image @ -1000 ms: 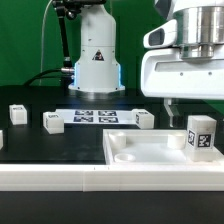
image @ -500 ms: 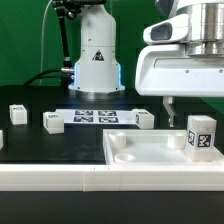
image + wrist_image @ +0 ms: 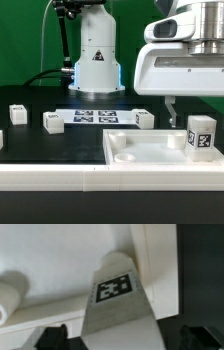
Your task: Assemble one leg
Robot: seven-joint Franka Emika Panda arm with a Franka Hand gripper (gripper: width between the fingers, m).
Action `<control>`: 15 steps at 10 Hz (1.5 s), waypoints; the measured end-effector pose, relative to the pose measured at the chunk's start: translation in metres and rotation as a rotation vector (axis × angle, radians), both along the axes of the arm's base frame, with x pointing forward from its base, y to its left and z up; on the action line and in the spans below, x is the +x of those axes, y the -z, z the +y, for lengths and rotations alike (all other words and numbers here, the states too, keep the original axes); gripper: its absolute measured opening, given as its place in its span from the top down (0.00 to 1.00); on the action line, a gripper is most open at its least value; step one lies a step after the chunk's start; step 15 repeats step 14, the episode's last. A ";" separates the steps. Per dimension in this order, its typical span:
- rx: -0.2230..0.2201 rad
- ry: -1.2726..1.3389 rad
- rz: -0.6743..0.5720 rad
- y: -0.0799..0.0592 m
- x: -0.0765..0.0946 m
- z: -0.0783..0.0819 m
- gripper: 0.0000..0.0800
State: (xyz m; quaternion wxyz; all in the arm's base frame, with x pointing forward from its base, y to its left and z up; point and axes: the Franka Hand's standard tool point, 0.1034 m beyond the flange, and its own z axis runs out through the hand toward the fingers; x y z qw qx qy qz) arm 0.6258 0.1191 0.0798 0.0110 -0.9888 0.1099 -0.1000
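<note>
A leg (image 3: 201,137), a small white post with a black-and-white tag, stands upright on the right end of the wide white panel (image 3: 140,158). My gripper (image 3: 196,110) hangs just above it, with one dark finger (image 3: 167,106) showing. In the wrist view the leg (image 3: 117,286) rises from the panel's corner (image 3: 50,258) between my two fingers (image 3: 55,336). There is a gap on each side of it, so my gripper (image 3: 120,341) is open and touches nothing.
Four more white legs stand on the black table behind the panel (image 3: 17,113), (image 3: 52,121), (image 3: 145,119). The marker board (image 3: 95,116) lies at the back by the arm's base (image 3: 96,60). A round socket (image 3: 8,291) shows on the panel.
My gripper has stayed above the leg. The leg and the other parts have not moved.
</note>
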 end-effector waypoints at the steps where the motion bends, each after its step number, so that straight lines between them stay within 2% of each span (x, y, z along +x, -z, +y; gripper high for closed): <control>1: 0.000 0.000 -0.001 0.000 0.000 0.000 0.43; 2: 0.003 0.016 0.000 0.000 0.000 -0.001 0.64; 4: 0.006 0.035 0.000 0.000 0.000 -0.002 0.64; 8: 0.041 0.329 -0.004 0.000 -0.001 -0.018 0.64; 9: 0.038 0.411 -0.013 0.000 -0.003 -0.024 0.63; 11: 0.037 0.411 -0.014 0.000 -0.002 -0.025 0.62; 12: 0.037 0.411 -0.014 0.000 -0.002 -0.025 0.42; 13: 0.037 0.411 -0.014 0.000 -0.002 -0.025 0.42; 14: 0.037 0.411 -0.014 0.000 -0.002 -0.025 0.27; 15: 0.037 0.411 -0.014 0.000 -0.002 -0.025 0.27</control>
